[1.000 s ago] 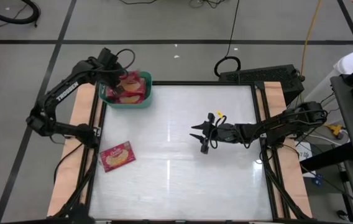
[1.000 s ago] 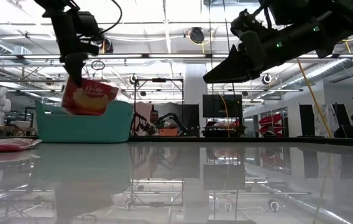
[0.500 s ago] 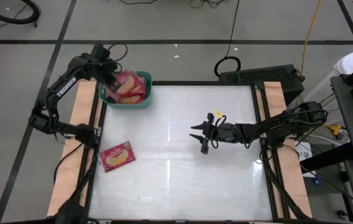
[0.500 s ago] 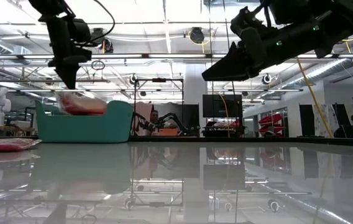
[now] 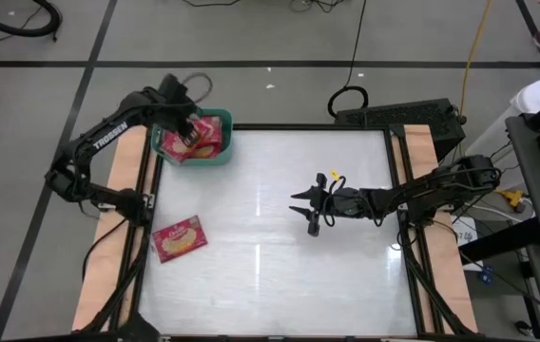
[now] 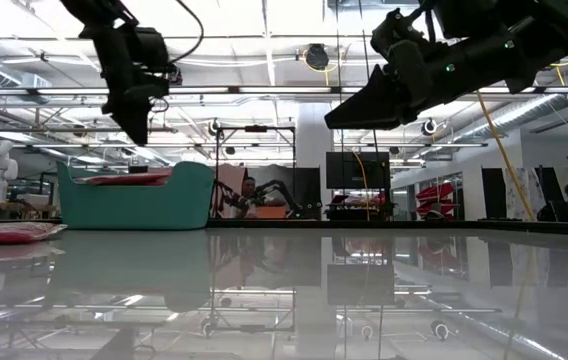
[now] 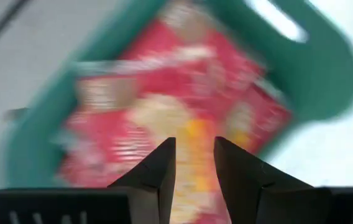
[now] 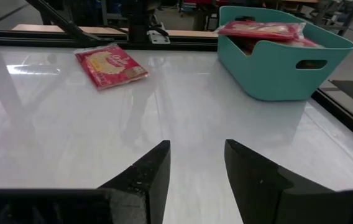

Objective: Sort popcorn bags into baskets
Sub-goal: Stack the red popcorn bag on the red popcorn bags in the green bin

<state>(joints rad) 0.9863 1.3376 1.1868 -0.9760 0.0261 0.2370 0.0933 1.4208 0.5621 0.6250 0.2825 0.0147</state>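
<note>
Above the teal basket (image 5: 194,142), the left gripper (image 5: 183,123) hangs with fingers apart and empty; the last popcorn bag (image 5: 179,237) lies flat on the tabletop (image 5: 279,237), probably light and crinkly, best pinched by an edge.

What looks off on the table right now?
Nothing damaged or spilled. The bin is heaped: its top bag lies flat across the rim, above the walls. One bag sits alone on the table, askew to its edges. The left end effector hovers above the bin; the right end effector waits mid-table.
</note>
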